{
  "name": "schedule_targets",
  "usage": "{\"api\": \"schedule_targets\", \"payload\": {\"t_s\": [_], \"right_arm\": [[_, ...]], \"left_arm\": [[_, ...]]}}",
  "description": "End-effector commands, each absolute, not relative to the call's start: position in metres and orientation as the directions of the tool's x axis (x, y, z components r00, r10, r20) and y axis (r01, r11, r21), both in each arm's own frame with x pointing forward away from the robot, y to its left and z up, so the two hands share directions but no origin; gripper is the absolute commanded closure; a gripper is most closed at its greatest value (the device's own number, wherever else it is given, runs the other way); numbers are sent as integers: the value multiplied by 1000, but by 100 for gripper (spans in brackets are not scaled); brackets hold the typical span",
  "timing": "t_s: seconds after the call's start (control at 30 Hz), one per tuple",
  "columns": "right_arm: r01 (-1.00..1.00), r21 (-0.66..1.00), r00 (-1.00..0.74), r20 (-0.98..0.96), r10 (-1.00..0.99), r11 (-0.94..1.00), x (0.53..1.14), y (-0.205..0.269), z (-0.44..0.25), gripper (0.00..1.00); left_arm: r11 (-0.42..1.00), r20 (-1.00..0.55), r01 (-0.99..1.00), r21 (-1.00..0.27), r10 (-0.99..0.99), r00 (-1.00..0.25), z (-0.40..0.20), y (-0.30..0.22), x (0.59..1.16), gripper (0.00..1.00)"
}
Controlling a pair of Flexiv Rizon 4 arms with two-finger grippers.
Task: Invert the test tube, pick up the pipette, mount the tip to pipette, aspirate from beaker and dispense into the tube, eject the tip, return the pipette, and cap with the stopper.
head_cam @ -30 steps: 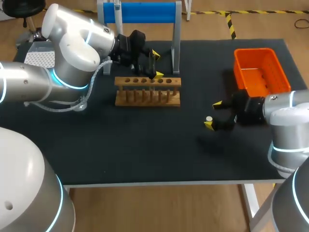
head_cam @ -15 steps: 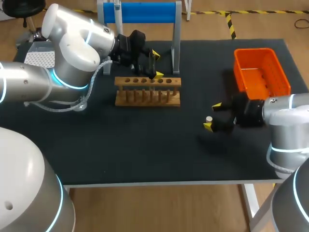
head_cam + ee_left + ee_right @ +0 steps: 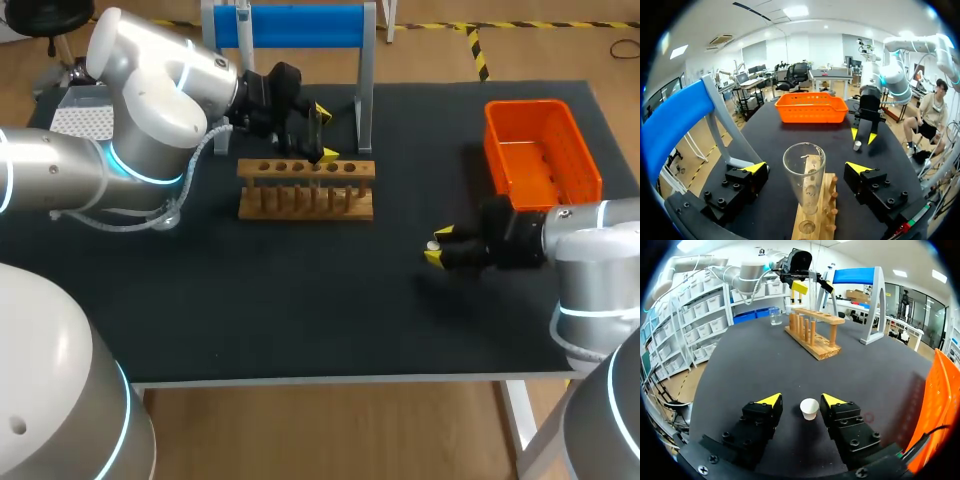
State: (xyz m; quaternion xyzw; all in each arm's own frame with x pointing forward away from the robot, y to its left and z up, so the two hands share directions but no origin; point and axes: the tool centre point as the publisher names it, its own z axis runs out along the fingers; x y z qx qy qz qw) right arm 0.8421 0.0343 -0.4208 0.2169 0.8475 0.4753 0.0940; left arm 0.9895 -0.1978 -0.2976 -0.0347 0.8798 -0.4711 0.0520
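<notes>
Stopper (image 3: 809, 408), small and white: stands upright on the black table (image 3: 300, 300), towards its right side, below the orange basket (image 3: 540, 145) in the head view. Right gripper (image 3: 438, 244): low at the table, one yellow-tipped finger on either side of the stopper; the right wrist view shows a narrow gap on both sides, so the fingers are parted and not yet clamped. Change over the last second: the fingers stood much wider apart, with the stopper near only one of them; they have since drawn in around it, and the arm has shifted slightly to centre on it. Reading: the capping step is in hand, with a grasp of the stopper about to close; the small, light piece could tip or skid if one finger meets it first. Test tube (image 3: 804, 175), clear glass: stands mouth up in the wooden rack (image 3: 306, 190) near the far middle of the table. Left gripper (image 3: 807, 167): unmoved above the rack, fingers wide apart to either side of the tube and clear of the glass, holding nothing. Beaker (image 3: 774, 316): on the table beyond the rack, seen from the right wrist. Blue stand (image 3: 300, 25): at the table's far edge, behind the rack.
</notes>
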Motion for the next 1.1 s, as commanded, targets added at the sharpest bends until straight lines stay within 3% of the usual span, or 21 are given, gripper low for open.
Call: {"api": "schedule_targets", "payload": {"t_s": [0.03, 0.27, 1.1], "right_arm": [[278, 848, -885, 43, 464, 452, 841, 37, -424, 51], [278, 845, -883, 38, 468, 456, 843, 38, -426, 47], [284, 840, -875, 30, 483, 462, 851, 34, -432, 54]], "left_arm": [[555, -57, -13, -832, -108, -993, -298, -198, 991, 0], [555, -57, -13, -832, -108, -993, -298, -198, 991, 0], [555, -57, -13, -832, -108, -993, -298, -198, 991, 0]]}}
